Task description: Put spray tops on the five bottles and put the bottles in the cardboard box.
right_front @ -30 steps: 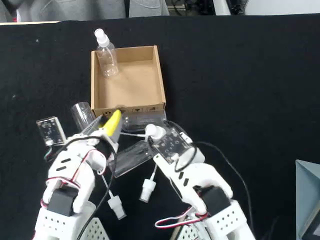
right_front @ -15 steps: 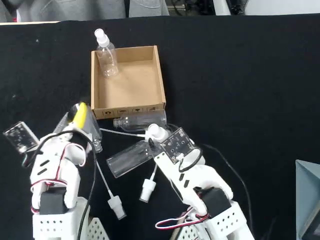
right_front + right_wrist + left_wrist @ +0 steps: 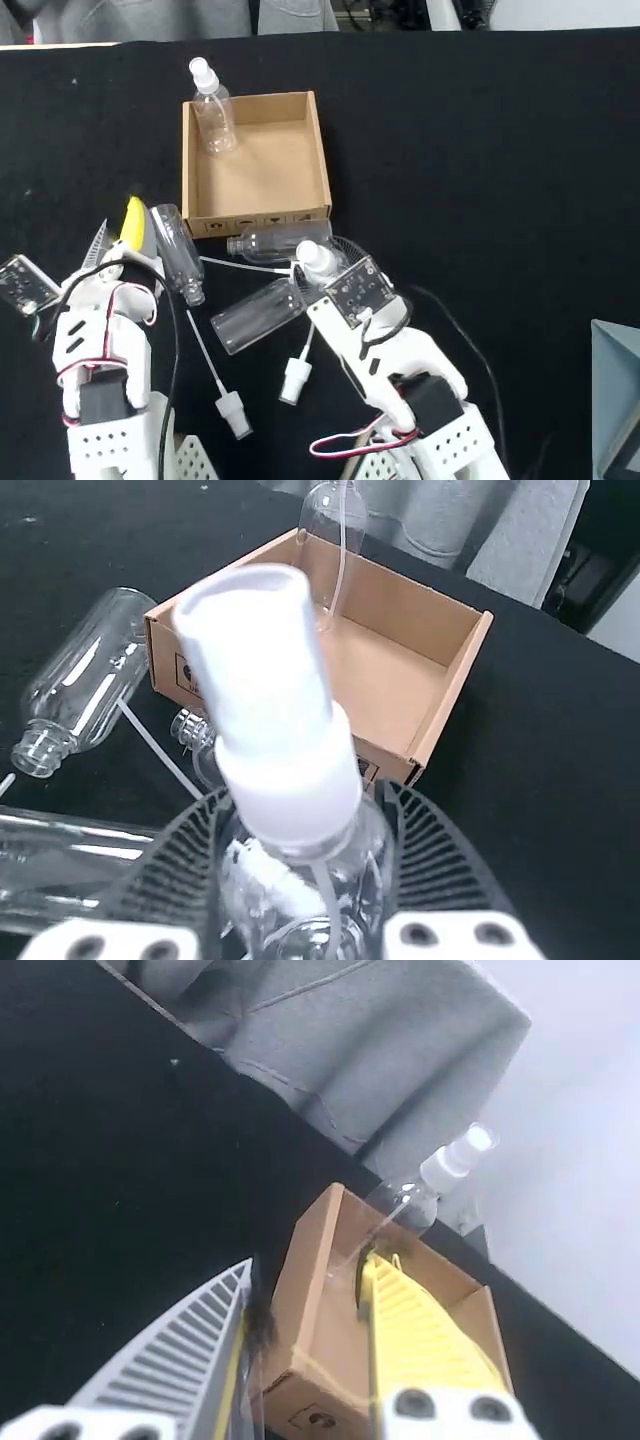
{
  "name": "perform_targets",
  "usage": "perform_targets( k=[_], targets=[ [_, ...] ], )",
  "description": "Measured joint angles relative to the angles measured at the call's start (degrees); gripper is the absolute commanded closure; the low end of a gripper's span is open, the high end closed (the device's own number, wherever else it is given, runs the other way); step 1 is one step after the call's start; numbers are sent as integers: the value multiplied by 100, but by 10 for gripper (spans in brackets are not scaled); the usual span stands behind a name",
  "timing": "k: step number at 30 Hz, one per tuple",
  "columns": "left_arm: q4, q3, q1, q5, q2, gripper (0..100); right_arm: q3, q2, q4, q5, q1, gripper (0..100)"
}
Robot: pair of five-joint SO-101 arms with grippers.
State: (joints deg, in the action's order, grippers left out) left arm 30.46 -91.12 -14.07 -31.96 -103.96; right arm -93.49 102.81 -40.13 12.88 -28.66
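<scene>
Brown cardboard box (image 3: 268, 175), open at the top, sits on the black table (image 3: 480, 150) toward its far side. A clear plastic bottle with a white spray top (image 3: 213, 115) stands inside at the far left corner, leaning on the wall so that its head pokes past the rim.

The right gripper (image 3: 300, 815) is pinching a second capped clear bottle (image 3: 305, 880) just below its white pump head (image 3: 265, 690), holding it close to the box's near wall. An uncapped clear bottle (image 3: 282, 240) lies on its side along that wall, across the space between this gripper and the box. A thin white dip tube (image 3: 245, 266) runs over the table beside it toward the right gripper; its head is hidden.

A longer uncapped bottle (image 3: 255, 315) lies on its side just left of the right arm.

The left gripper (image 3: 117, 222), with one yellow finger and one grey, is spread apart, low and left of the box's near left corner. It seems to hold nothing, though the base of the gap is blurred in the left wrist view. A fourth open bottle (image 3: 177, 250) lies on the table just beside the yellow finger, its neck pointing toward the arms.

Between the two arms lie a loose white spray top (image 3: 293, 378) and a second loose spray top (image 3: 232, 412), each trailing its tube. A grey block (image 3: 615, 400) stands at the table's right edge, well apart.
</scene>
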Motion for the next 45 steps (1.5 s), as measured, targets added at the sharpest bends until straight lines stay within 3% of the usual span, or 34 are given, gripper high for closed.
perform_targets(
  k=[5, 17, 27, 38, 45],
  targets=[
    [-387, -211, 0, 26, 9, 841, 334, 0, 9, 0, -9, 907],
    [-413, -211, 0, 26, 9, 841, 1521, -97, 325, 0, -9, 907],
    [-413, -211, 0, 35, 9, 841, 2664, -2743, 1495, -53, -9, 903],
    [-413, -211, 0, 35, 9, 841, 3437, -5503, 3130, -1099, -352, 902],
    [-413, -211, 0, 35, 9, 841, 4123, -6716, 3376, -1134, -360, 902]
  ],
)
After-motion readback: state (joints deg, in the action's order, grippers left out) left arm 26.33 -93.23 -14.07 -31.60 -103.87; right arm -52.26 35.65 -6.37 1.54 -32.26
